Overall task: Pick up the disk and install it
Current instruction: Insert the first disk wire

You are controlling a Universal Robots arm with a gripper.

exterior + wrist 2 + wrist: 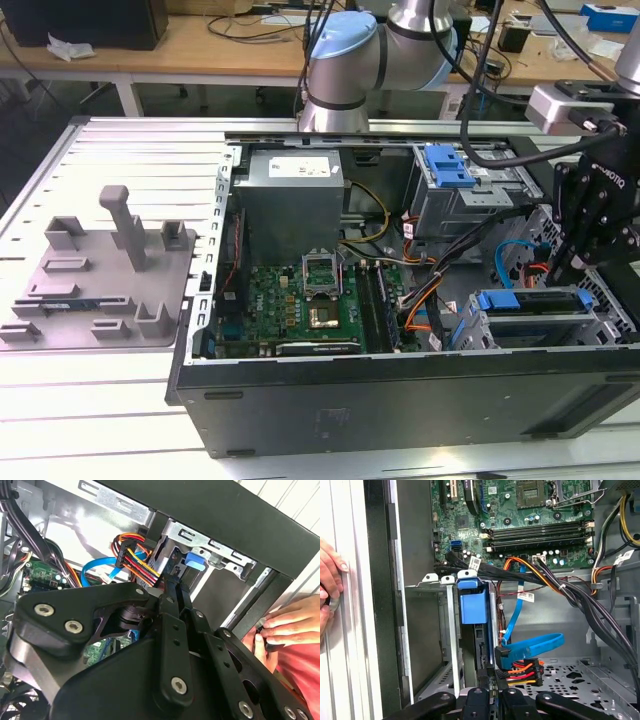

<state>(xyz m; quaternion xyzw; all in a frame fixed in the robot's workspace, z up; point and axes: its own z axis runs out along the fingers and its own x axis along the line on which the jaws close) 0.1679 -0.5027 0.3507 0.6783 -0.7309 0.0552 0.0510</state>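
**Insertion step.** Your black robot hand (563, 270) stands directly over the flat silver disk with blue plastic rails (481, 650). The disk stands on edge in the grey metal drive cage (451, 630) just beneath the hand. You cannot tell whether the hand is clamped on it. Beyond lie red-and-orange power leads (520, 671), then the green motherboard (520, 510). Seating the disk appears to call for a straight push along the rails, clear of those leads.

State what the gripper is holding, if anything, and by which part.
Cannot be told. The gripper sits at one end of the disk, which stands in the drive cage, but the contact is hidden.
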